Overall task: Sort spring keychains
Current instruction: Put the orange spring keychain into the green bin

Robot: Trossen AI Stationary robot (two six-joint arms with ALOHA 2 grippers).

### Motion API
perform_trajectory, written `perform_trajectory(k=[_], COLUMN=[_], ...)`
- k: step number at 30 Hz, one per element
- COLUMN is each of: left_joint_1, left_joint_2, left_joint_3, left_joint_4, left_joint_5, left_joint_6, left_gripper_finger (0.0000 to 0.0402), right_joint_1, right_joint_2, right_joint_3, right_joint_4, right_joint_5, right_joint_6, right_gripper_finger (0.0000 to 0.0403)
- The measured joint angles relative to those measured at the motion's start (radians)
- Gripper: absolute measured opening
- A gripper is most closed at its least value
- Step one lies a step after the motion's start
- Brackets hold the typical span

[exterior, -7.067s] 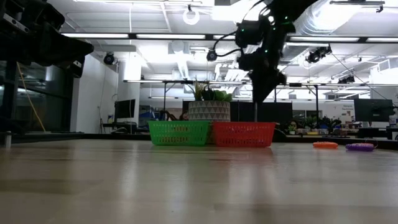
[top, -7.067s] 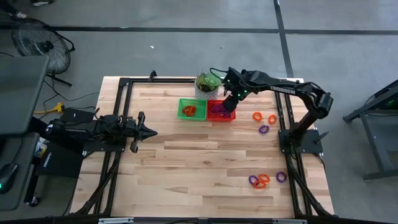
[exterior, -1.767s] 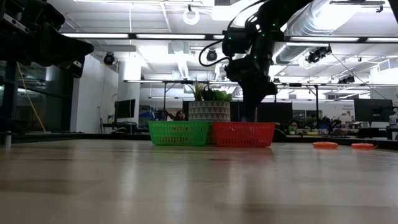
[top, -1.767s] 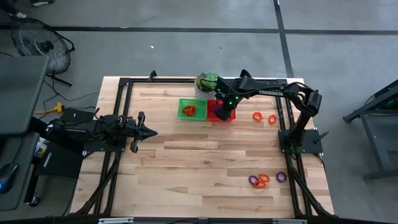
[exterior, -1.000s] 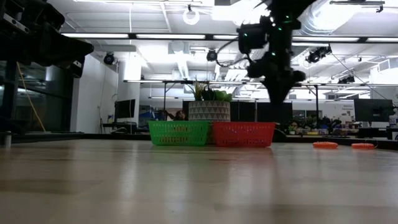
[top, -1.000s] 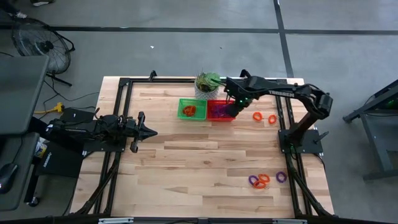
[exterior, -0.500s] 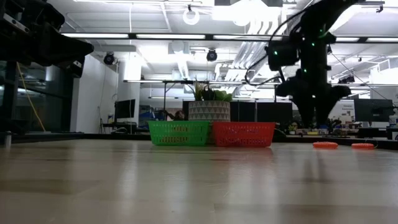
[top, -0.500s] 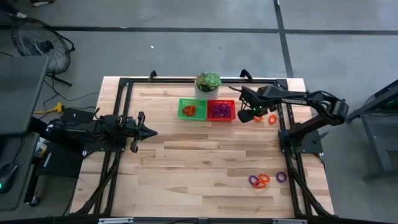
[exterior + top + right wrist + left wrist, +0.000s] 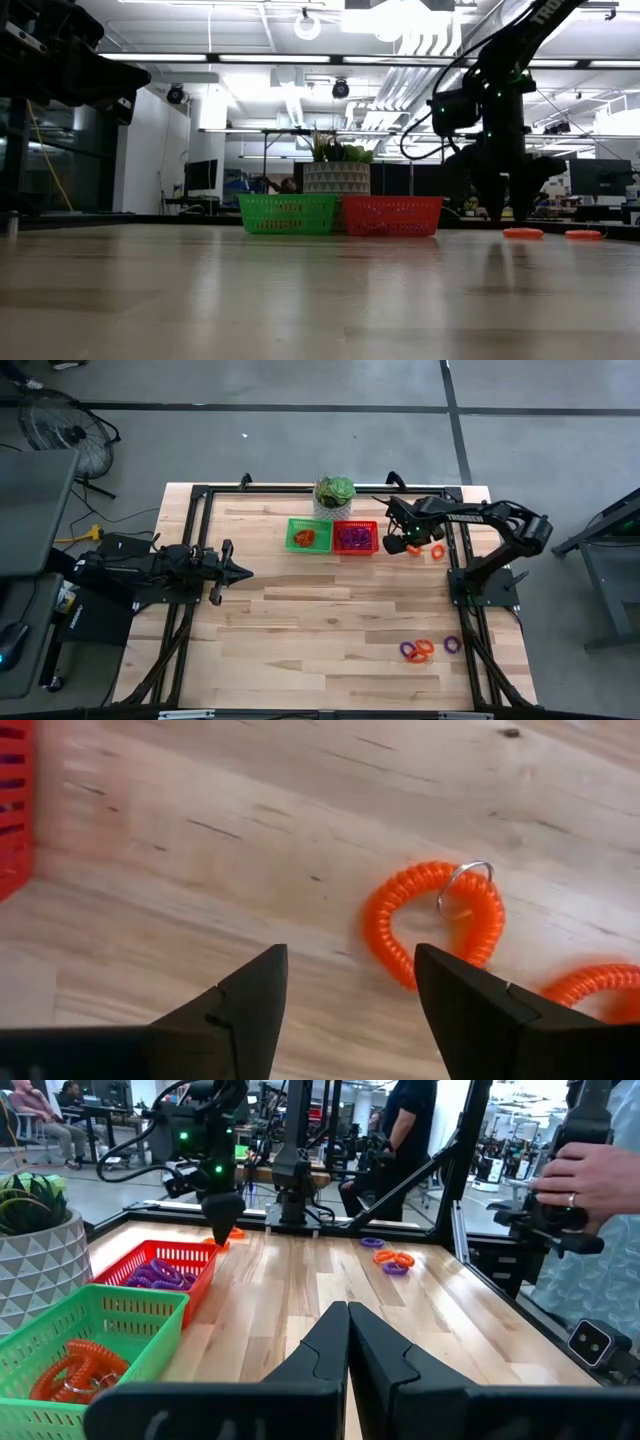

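The right end effector (image 9: pixel 409 547) hangs over the back right part of the wooden surface (image 9: pixel 330 610), just right of the red mesh basket (image 9: pixel 355 537), with its two fingers (image 9: pixel 245 1005) spread wide apart and nothing between them. In the right wrist view an orange spring keychain (image 9: pixel 432 920) with a small metal ring lies flat on the wood just beyond the fingertips, untouched, and the edge of a second orange spring keychain (image 9: pixel 595 982) shows beside it. From above, those two orange coils lie to the right of the red basket, under and beside the end effector. The red basket holds purple spring keychains (image 9: pixel 160 1272); the green mesh basket (image 9: pixel 308 536), touching its left side, holds orange spring keychains (image 9: pixel 78 1367). A potted plant (image 9: pixel 334 495) in a patterned white pot stands just behind the two baskets. Near the front right corner lies a loose cluster of keychains (image 9: pixel 425 648), purple and orange mixed. The left end effector (image 9: pixel 240 572) is held high over the left side of the surface, well apart from the baskets, its fingers (image 9: pixel 330 1345) pressed together and empty. In the left wrist view a person's hand (image 9: pixel 580 1175) shows beyond the surface's edge.
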Motion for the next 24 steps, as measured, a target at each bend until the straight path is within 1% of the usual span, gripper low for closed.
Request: perform_trajectory(k=[4,11,16,20,24], left_joint_1=[0.0,0.0,0.0,0.0,0.0], left_joint_2=[0.0,0.0,0.0,0.0,0.0], left_joint_3=[0.0,0.0,0.0,0.0,0.0], left_joint_4=[0.0,0.0,0.0,0.0,0.0], left_joint_5=[0.0,0.0,0.0,0.0,0.0], left_joint_6=[0.0,0.0,0.0,0.0,0.0], left_gripper_finger=[0.0,0.0,0.0,0.0,0.0], right_joint_1=[-0.019,-0.047,-0.051,-0.054,-0.054], right_joint_2=[0.036,0.119,0.141,0.142,0.142], right_joint_3=[0.0,0.006,0.006,0.005,0.004], right_joint_4=[0.019,0.044,0.047,0.045,0.042], right_joint_5=[-0.002,-0.04,-0.057,-0.058,-0.058], right_joint_6=[-0.021,-0.033,-0.052,-0.055,-0.071], right_gripper_finger=[0.0213,0.0212,0.0205,0.0186,0.0153])
